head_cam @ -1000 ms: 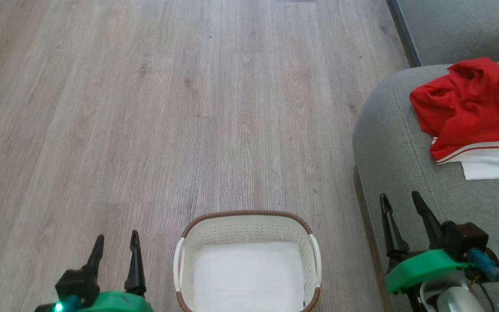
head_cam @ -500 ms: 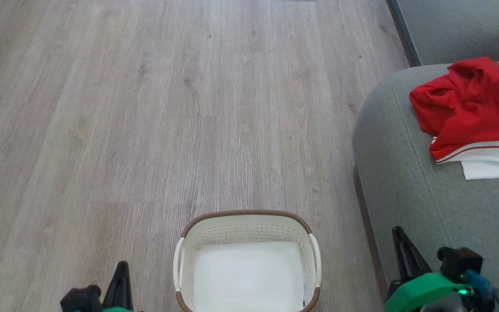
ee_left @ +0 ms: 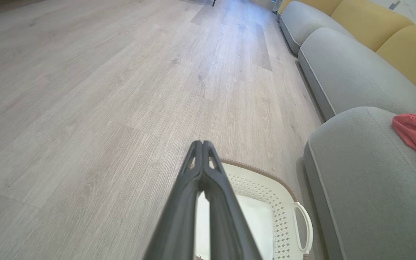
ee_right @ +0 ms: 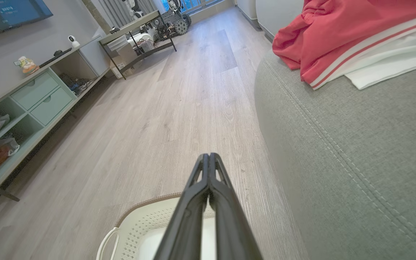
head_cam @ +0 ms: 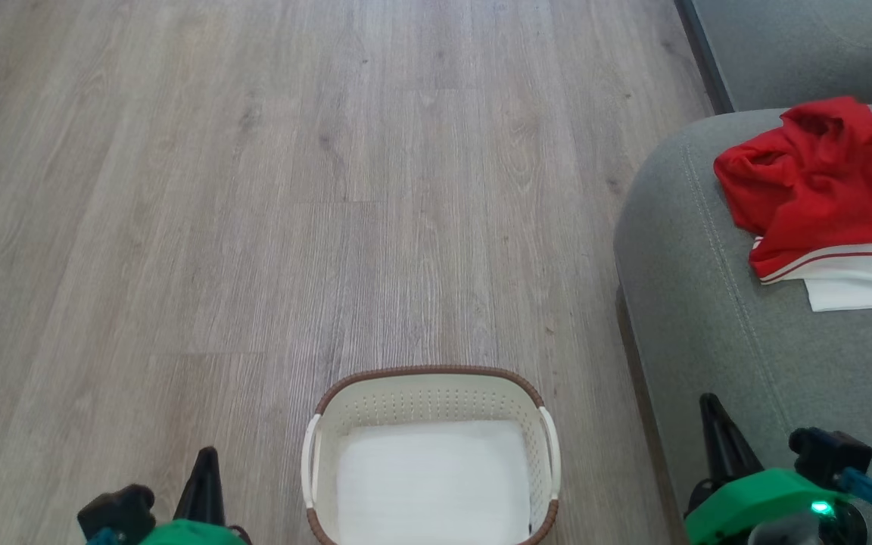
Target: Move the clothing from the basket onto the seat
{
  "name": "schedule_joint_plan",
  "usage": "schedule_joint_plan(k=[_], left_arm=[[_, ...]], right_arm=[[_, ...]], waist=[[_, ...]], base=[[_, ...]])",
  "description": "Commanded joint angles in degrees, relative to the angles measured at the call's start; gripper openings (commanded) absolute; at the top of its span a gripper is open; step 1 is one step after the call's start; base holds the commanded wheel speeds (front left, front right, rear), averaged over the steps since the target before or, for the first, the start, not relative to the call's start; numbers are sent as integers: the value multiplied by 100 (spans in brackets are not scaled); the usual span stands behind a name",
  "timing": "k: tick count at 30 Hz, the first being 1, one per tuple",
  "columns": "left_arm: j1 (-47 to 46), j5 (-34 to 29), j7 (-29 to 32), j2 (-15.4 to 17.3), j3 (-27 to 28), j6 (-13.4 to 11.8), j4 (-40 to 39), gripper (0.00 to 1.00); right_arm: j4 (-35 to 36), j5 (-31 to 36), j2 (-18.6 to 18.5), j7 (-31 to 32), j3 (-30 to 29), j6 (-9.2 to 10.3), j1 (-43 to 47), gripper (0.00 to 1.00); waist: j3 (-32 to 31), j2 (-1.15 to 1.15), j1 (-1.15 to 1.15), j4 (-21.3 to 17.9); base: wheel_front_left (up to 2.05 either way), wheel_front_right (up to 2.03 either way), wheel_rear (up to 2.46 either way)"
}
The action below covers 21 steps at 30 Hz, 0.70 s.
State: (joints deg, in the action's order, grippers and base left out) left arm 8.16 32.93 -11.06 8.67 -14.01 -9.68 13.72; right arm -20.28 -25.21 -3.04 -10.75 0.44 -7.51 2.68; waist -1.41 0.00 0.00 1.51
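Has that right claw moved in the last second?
Yes. The right gripper has pulled back down the head view, relative to the basket, and closed.

we see clothing (head_cam: pixel 822 189): bright red, white panel, thin red-white stripes | basket (head_cam: pixel 428 397): cream-white, dotted holes, brown woven rim | seat (head_cam: pixel 693 318): grey-green, pale stitching | floor (head_cam: pixel 254 189): grey wood grain | we note back cushions (ee_left: pixel 406 47): mustard yellow
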Motion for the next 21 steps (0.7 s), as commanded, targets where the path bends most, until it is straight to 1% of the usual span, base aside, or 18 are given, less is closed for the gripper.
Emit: schedule_joint_plan(k=[1,21], left_arm=[[-257,134,39,19,151,43,-134,0],[-476,1247,331,-67,471,357,-106,0]], right_arm=[[219,-152,2,29,-20,0,-319,0],[295,-1376,4,347,-148,1,-425,0]], waist=[[1,0,0,-1],[31,0,0,-29]], base=[[0,0,0],[0,0,0]])
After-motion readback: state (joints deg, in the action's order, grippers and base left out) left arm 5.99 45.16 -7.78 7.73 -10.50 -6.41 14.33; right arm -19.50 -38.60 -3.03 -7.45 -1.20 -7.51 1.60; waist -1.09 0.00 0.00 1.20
